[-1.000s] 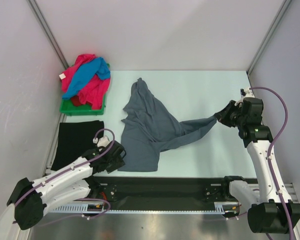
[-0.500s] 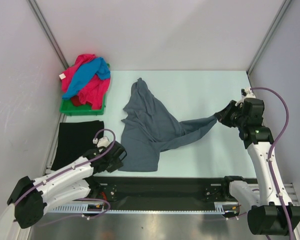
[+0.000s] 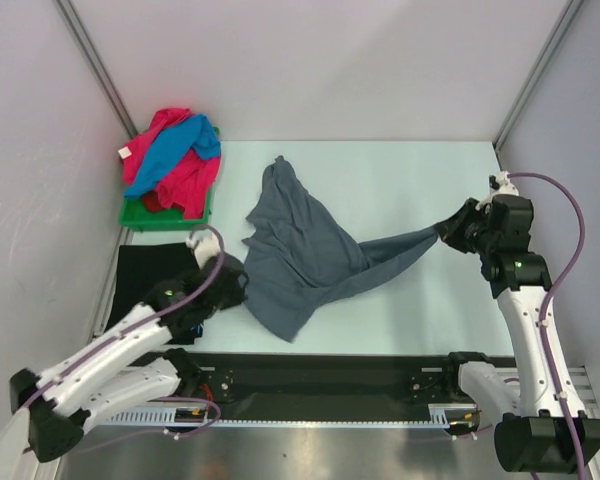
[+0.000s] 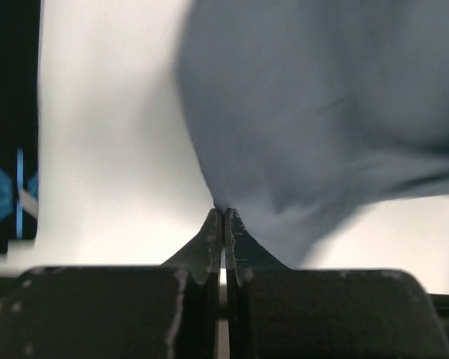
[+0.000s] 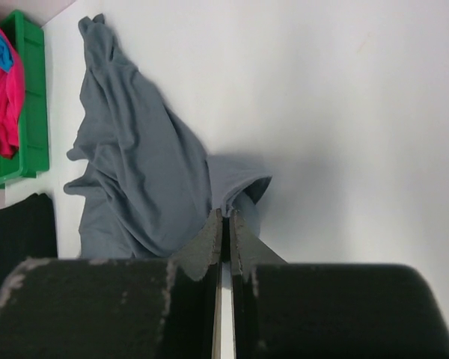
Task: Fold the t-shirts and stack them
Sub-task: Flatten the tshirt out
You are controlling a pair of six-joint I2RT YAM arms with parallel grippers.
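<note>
Shirt: your slate-grey t-shirt (image 3: 310,250) lies mid-worktop (image 3: 410,180), crumpled and partly raised, with one loose tail reaching toward the far side.
Axis: its stretched span runs side to side, from the near left across to the right edge, a little farther away on the right.
Left grip: your left pincer (image 3: 232,282) is clenched on the shirt's near-left edge. The wrist view shows the fabric gathered to a point at the tips.
Right grip: your right pincer (image 3: 448,230) is clenched on a drawn-out corner, where the cloth is necked into a thin rope.
Nearer arm: most of the cloth hangs closer to the left pincer, so judge your spreading from that side.
Cloth: thin matte knit, limp and deeply folded. Expect it to sag and slide rather than hold a crease.
Stack: the black t-shirt (image 3: 150,270) lies as a flat folded rectangle just left of the left pincer.
Waiting: the pink and blue t-shirts (image 3: 185,175) are heaped in the green tray (image 3: 138,216) at the far left.
</note>
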